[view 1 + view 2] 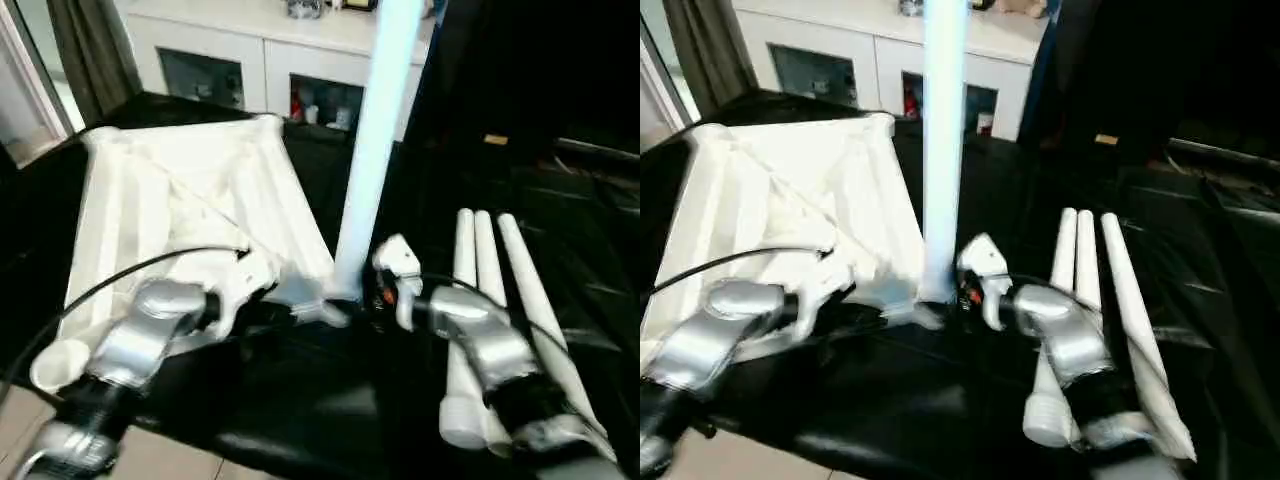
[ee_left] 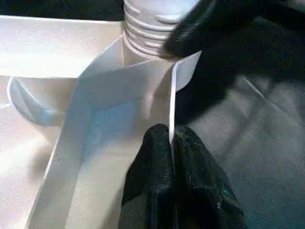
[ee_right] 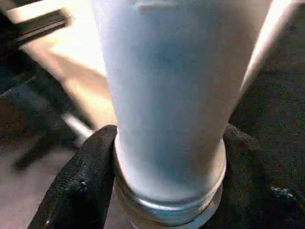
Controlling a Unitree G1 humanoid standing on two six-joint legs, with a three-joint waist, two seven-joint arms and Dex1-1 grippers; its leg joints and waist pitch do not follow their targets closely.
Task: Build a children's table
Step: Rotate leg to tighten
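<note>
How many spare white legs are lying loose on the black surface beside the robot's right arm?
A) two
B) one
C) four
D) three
D: three legs lie side by side there, while a fourth leg stands upright at the table top corner.

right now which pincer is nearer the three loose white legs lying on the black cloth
Right. The right pincer grips the upright white tube leg just beside the three loose legs; the left pincer pinches the white plastic top's rim, farther away.
</note>
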